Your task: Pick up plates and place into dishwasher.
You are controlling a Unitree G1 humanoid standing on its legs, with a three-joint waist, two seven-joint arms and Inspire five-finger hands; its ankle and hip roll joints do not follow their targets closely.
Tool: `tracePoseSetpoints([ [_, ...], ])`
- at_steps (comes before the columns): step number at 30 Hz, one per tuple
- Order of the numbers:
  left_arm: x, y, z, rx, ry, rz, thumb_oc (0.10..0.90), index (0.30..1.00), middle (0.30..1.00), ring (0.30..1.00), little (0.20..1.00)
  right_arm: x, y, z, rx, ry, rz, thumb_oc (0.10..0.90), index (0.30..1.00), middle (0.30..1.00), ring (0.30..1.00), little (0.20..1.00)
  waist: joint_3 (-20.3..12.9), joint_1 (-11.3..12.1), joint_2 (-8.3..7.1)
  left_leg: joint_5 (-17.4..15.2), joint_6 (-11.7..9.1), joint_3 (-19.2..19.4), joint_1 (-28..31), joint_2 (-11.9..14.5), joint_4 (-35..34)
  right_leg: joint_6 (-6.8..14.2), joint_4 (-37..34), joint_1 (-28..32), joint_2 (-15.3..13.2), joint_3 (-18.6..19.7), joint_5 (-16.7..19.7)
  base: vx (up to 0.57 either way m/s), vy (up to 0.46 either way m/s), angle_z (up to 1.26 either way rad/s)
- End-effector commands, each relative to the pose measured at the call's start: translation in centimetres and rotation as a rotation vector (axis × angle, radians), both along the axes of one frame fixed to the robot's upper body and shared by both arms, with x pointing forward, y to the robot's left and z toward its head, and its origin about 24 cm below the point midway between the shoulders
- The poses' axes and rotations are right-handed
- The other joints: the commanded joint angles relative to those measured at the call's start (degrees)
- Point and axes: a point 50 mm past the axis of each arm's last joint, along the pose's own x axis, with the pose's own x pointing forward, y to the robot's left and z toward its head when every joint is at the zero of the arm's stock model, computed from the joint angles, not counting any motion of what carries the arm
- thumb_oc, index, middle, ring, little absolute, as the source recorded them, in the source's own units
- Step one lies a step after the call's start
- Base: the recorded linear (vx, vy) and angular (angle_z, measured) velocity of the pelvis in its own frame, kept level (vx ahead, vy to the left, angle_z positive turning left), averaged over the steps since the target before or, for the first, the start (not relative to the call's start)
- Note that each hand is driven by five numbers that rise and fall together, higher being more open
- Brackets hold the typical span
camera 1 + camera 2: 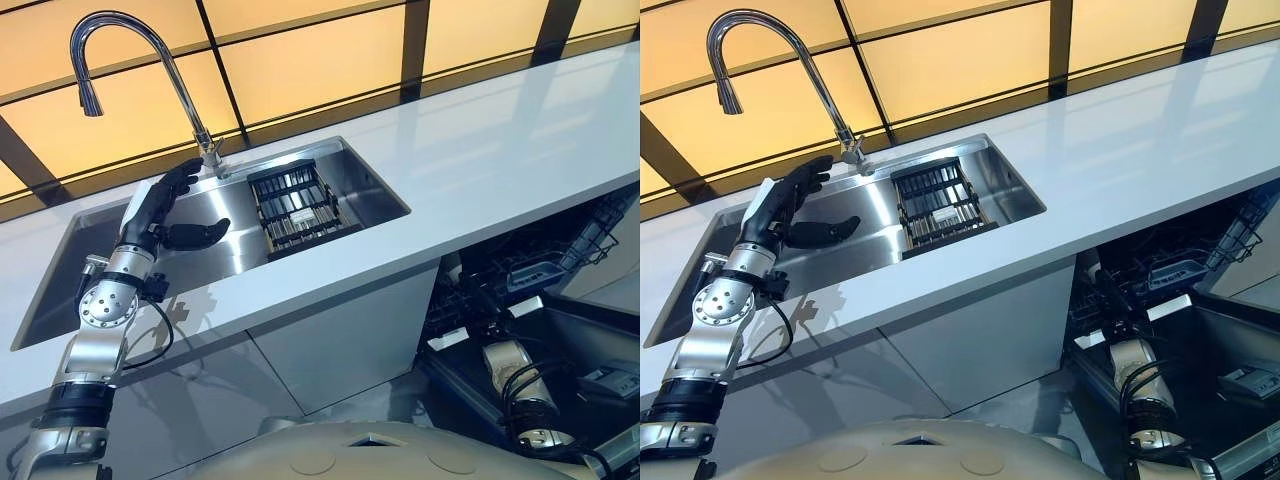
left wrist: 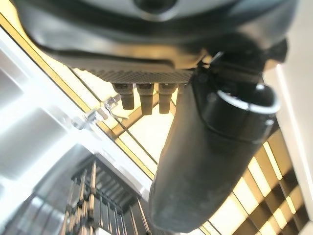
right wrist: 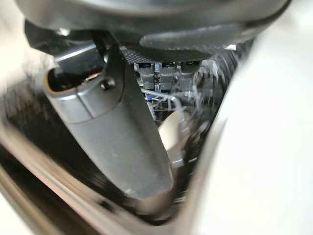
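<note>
while the left hand (image 1: 165,205) hovers open-fingered over the sink (image 1: 370,190) beside its dark dish rack (image 1: 295,208), no plate visible there, the right hand (image 3: 122,142), fingers open, reaches into the dishwasher (image 1: 540,270) and could snag its racks.

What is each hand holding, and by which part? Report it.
Left hand: nothing, fingers open over the sink. Right hand, down in the dishwasher: nothing.
</note>
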Motion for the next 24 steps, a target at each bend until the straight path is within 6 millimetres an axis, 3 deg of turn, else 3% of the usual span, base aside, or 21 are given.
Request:
tracePoseSetpoints([
  [1,-1.0,1.0,5.0,0.044,-0.269,-0.012,0.800,0.900,0.900,0.900,0.900,7.2,4.0,7.8,-0.202,-0.405,0.579,0.800,0.900,0.900,0.900,0.900,-7.1,0.5,-2.16,-5.6,2.4,3.9,-2.7,-3.1,2.3,-0.1,2.1,-13.4,0.8,2.8,8.7,-0.13,-0.122,-0.01],
  [4,-2.0,1.5,4.6,0.055,-0.273,0.009,0.800,0.900,0.900,0.900,0.900,5.0,1.0,8.7,-0.287,-0.388,0.595,0.800,0.900,0.900,0.900,0.900,-6.2,-1.0,-2.86,-5.2,2.3,4.7,-2.7,-2.5,2.1,-0.2,2.3,-13.8,1.4,3.2,9.1,-0.12,-0.137,-0.17],
  [9,-5.8,3.2,4.2,0.100,-0.276,0.080,0.800,0.900,0.900,0.900,0.900,-2.0,-5.2,10.8,-0.492,-0.362,0.508,0.800,0.900,0.900,0.900,0.900,-5.5,-3.7,-4.36,-5.6,2.3,7.0,-2.0,-0.9,1.1,-0.4,2.5,-13.9,3.2,4.9,8.3,-0.14,-0.210,-0.24],
  [12,-7.2,4.0,4.1,0.111,-0.278,0.124,0.800,0.900,0.900,0.900,0.900,-4.8,-7.7,12.7,-0.573,-0.362,0.475,0.800,0.900,0.900,0.900,0.900,-5.8,-4.9,-5.02,-5.8,2.0,8.1,-1.7,-0.2,0.6,-0.8,1.6,-13.4,4.2,5.4,7.6,-0.12,-0.201,-0.33],
  [17,-8.2,5.0,3.7,0.105,-0.282,0.176,0.800,0.900,0.900,0.900,0.900,-6.8,-10.1,14.2,-0.612,-0.385,0.347,0.800,0.900,0.900,0.900,0.900,-6.4,-6.3,-5.22,-5.5,1.0,10.0,-1.6,0.9,-0.3,-1.4,-0.2,-12.7,5.8,6.4,7.8,-0.13,-0.173,-0.23],
  [24,-7.4,5.6,3.3,0.077,-0.303,0.214,0.800,0.900,0.900,0.900,0.900,-7.5,-12.1,14.2,-0.658,-0.386,0.038,0.800,0.900,0.900,0.900,0.900,-6.5,-7.0,-4.26,-5.3,-0.1,10.8,-2.2,1.7,-0.5,-1.7,-1.1,-12.5,6.8,6.8,7.8,-0.09,-0.129,-0.23],
])
